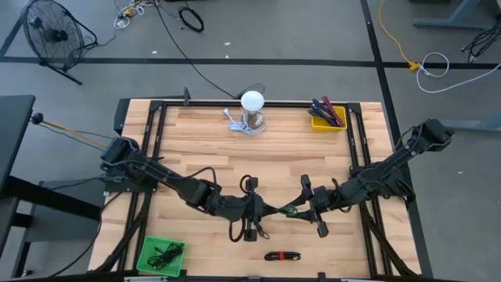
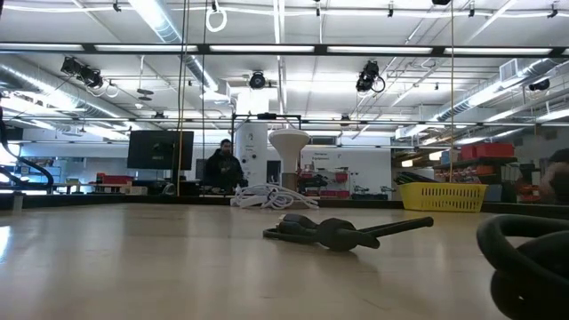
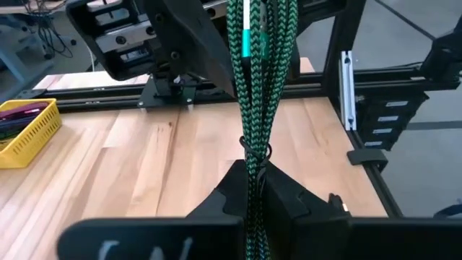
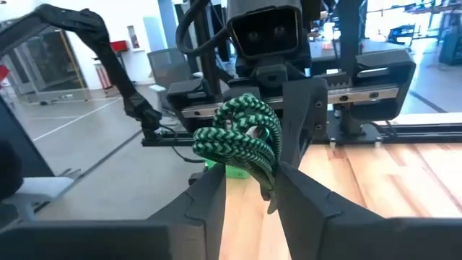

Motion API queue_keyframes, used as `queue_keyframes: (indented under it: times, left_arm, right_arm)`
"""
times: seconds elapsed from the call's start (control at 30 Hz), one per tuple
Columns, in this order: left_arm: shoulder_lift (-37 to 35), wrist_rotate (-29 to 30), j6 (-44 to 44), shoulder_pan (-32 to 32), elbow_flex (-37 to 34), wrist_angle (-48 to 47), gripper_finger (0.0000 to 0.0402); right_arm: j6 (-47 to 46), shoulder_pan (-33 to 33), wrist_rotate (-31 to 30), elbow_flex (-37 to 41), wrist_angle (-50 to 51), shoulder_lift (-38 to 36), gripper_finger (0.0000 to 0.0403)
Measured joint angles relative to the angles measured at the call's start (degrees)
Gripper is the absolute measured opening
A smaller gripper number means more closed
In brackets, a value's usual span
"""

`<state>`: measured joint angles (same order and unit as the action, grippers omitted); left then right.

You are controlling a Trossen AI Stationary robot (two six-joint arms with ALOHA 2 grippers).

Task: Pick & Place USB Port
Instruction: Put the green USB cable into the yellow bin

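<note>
Both claws meet low over the pale, planked wooden table [image 1: 196, 149], toward six o'clock of its centre: the left claw [image 1: 262, 210] is clenched on one end of a bundled green-and-black braided USB cable [image 1: 288, 208], and the right claw [image 1: 307, 205] is still part open around the other end, so the cable hangs between the two, clear of the wood. Seen from the right wrist, the cable [image 4: 242, 141] is a tight coil of herringbone-patterned cord between two parted matte dark fingers [image 4: 307, 198]; from the left wrist its doubled strands [image 3: 256, 108] run straight and taut. At twelve o'clock a white dome-topped lamp [image 1: 253, 110] stands on a coiled white cord. A yellow slotted plastic basket [image 1: 327, 120] sits at one o'clock, a green plastic tray [image 1: 150, 257] at seven o'clock, and a small black-and-red cable bundle [image 1: 282, 256] at six o'clock.
</note>
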<state>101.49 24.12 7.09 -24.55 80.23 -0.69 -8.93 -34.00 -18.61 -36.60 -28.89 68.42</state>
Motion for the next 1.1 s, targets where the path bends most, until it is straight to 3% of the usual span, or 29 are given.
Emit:
queue_keyframes:
  times: [0.53, 0.63, 0.77, 1.1]
  left_arm:
    - [0.0, -4.0, -0.2, 3.2, 0.0, 3.7, 0.0019]
    - [0.0, -4.5, 0.0, 3.4, 0.0, 3.6, 0.0019]
    - [0.0, -4.5, 0.2, 3.3, 0.0, 3.5, 0.0019]
    - [0.1, -4.4, -0.2, 2.9, 0.0, 2.2, 0.008]
  right_arm:
    - [3.6, 0.0, -5.6, 0.0, -1.4, 0.1, 0.0117]
    - [3.9, -0.1, -9.3, 0.0, -1.4, 0.1, 0.009]
    - [5.4, -0.1, -10.1, 0.0, -1.3, 0.1, 0.0018]
    - [4.6, -0.2, -12.3, 0.0, -0.3, 0.1, 0.0004]
